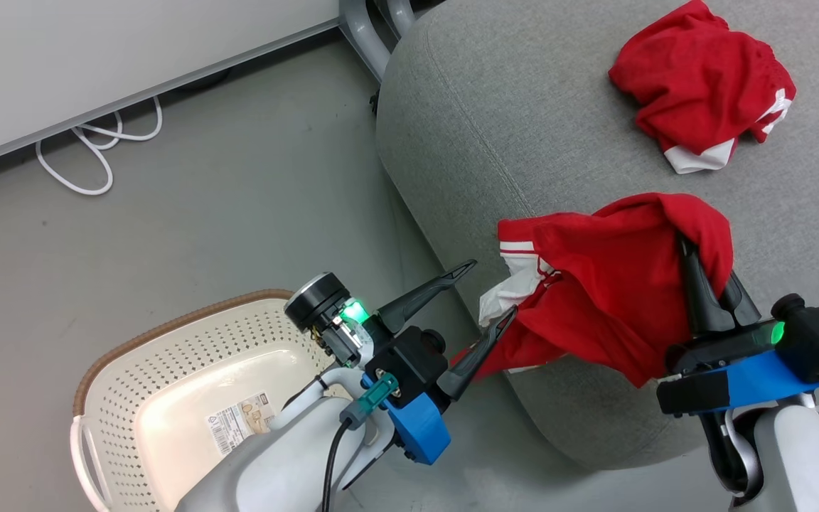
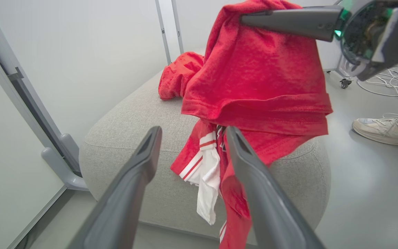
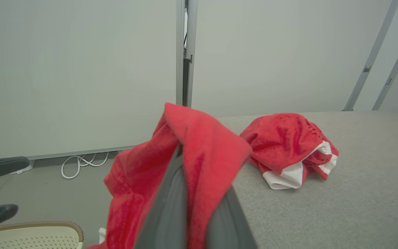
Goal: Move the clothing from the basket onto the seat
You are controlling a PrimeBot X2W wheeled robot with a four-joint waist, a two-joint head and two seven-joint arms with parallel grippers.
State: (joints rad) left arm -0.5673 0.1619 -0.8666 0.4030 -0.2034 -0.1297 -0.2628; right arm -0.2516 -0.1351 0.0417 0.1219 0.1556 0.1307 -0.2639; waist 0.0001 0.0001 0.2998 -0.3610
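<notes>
The right pincer (image 1: 699, 270) is clamped on a red garment (image 1: 616, 284). Its two dark fingers are pressed together with a fold of the cloth between them, and the cloth falls over the fingertips like a hood. It holds the garment high, and my reading is that this lets the cloth hang free above the seat (image 1: 523, 128) instead of dragging on it. The garment is over the near left corner of the seat. One part with white striped trim hangs down past the left edge, toward the floor (image 1: 203, 213). Whether the rest already rests on the cushion I cannot tell.

The left pincer (image 1: 491, 288) stands wide apart and holds nothing. Its fingers are on either side of the hanging white trim, one fingertip just beside the cloth. I judge it is placed there to help with this loose end.

Another red garment (image 1: 701, 85) lies crumpled further in on the seat, toward its far side and well apart from the held one. The laundry basket (image 1: 132, 377) stands on the floor near the left side of the seat. The part of its inside that is visible holds no clothing, so this appears to be the last piece.
</notes>
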